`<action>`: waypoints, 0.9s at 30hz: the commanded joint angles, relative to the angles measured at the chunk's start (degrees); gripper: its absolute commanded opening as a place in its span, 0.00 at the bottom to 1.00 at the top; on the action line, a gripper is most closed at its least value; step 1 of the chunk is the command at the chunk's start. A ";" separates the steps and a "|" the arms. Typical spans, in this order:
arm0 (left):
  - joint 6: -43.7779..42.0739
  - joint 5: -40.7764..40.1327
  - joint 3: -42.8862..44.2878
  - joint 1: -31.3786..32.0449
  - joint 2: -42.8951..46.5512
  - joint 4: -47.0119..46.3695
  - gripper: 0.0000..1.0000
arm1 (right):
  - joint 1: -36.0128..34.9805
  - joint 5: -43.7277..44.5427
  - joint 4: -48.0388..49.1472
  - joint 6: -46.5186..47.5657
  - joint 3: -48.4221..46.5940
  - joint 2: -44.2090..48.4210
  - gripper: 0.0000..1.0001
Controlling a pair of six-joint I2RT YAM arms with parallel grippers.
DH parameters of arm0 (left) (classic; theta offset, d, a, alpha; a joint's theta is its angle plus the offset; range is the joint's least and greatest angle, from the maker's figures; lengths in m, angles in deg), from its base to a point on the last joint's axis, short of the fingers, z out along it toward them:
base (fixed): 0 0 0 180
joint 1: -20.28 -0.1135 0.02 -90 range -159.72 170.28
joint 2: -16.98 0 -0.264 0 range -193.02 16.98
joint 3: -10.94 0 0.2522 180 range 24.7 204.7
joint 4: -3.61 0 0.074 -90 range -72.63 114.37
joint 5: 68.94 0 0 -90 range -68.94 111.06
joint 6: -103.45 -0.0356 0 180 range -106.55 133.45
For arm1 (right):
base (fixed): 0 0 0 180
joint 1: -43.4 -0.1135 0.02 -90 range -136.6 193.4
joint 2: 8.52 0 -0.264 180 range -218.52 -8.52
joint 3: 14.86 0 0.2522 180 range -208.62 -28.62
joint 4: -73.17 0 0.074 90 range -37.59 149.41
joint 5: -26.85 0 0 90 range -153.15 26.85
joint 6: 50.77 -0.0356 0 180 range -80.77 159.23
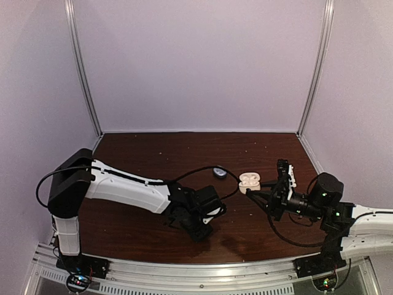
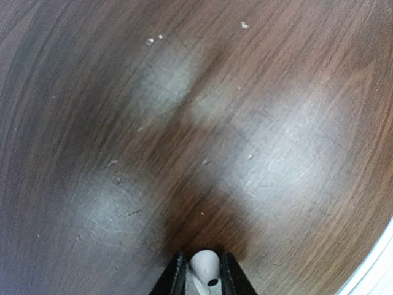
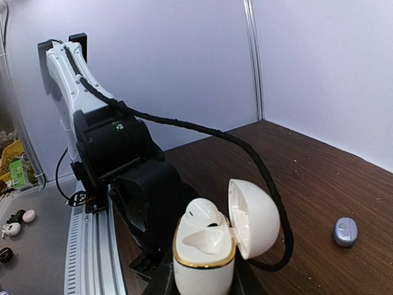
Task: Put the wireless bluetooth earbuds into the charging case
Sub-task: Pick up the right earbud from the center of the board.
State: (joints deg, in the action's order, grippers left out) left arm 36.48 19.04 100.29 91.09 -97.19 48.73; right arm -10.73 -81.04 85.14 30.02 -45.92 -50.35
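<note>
In the right wrist view my right gripper (image 3: 204,285) is shut on the white charging case (image 3: 206,261), held upright with its lid (image 3: 256,216) swung open. One white earbud (image 3: 206,212) sits in the far socket; the near socket is empty. From above, the case (image 1: 249,180) hangs over the table right of centre. My left gripper (image 1: 201,228) is low over the table near its front middle. In the left wrist view its fingers (image 2: 177,278) press both sides of a second white earbud (image 2: 206,265). No dark purple earbuds show.
A small bluish-grey oval object (image 1: 219,173) lies on the dark wooden table (image 1: 153,150), left of the case, and also shows in the right wrist view (image 3: 345,232). The left arm's black cable (image 3: 245,153) loops behind the case. White walls enclose three sides; a metal rail (image 1: 202,273) runs along the front.
</note>
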 commanded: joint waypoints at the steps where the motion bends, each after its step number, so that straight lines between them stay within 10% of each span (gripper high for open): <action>1: -1.61 0.60 0.68 -0.88 -2.41 2.13 0.20 | 0.25 0.97 0.04 0.25 -0.45 1.15 0.00; 27: -4.69 -12.47 -18.00 -2.96 27.11 -30.26 0.09 | 0.24 1.41 18.02 5.70 4.64 -3.69 0.00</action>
State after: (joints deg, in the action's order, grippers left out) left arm 35.19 11.67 85.26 88.64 -76.84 30.13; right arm -10.71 -79.58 93.19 32.84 -43.26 -51.96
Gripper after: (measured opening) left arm 0.148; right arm 0.225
